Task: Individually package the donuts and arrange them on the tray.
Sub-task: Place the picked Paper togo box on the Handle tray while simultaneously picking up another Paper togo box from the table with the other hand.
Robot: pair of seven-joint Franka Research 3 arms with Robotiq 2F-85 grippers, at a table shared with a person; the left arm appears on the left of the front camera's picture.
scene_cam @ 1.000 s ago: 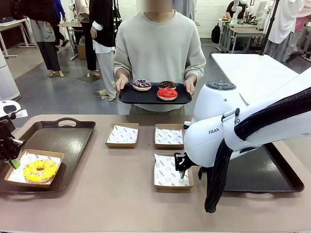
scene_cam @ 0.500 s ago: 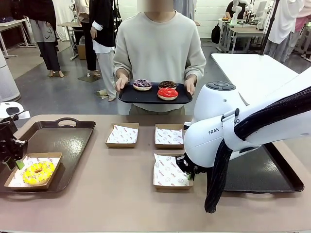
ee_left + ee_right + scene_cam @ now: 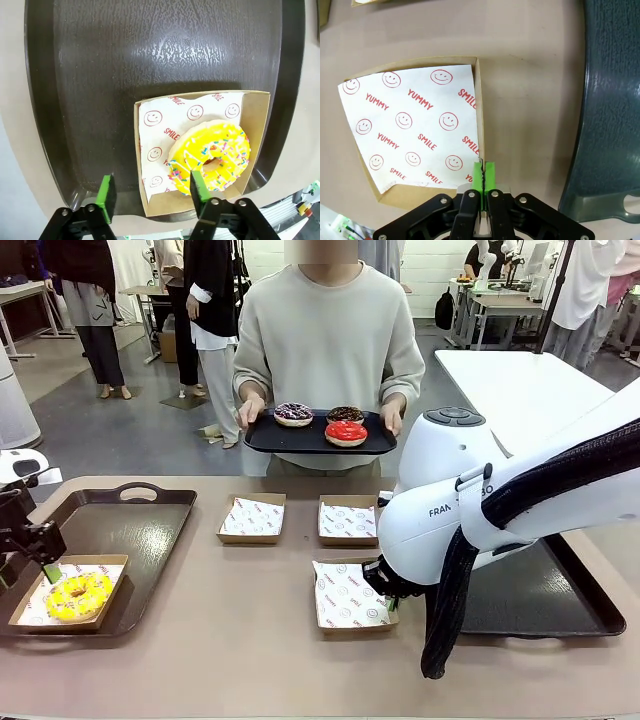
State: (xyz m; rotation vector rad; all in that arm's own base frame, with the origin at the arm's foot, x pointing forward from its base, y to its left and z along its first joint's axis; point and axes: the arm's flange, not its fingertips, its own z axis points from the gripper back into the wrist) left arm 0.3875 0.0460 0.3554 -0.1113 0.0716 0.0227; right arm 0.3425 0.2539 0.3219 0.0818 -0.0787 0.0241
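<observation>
In the front view the right arm (image 3: 470, 510) covers most of the right gripper (image 3: 387, 596) at the near box (image 3: 345, 621) and the left part of the right tray (image 3: 560, 605). The left tray (image 3: 120, 525) runs off the left edge. On the held tray (image 3: 262, 443), the red donut (image 3: 346, 432) hides the near side of the chocolate donut (image 3: 345, 414). We cannot read the print on the liners (image 3: 252, 518) there. In the left wrist view, a pad (image 3: 196, 186) of the left gripper (image 3: 151, 192) overlaps the rim of the yellow donut (image 3: 215, 155).

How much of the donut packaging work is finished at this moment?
Done: the yellow donut sits in its box on the left tray, left gripper open above it. In hand: right gripper shut on the wall of an empty box. Left: purple donut, chocolate donut and red donut on the person's tray; two more boxes empty.
</observation>
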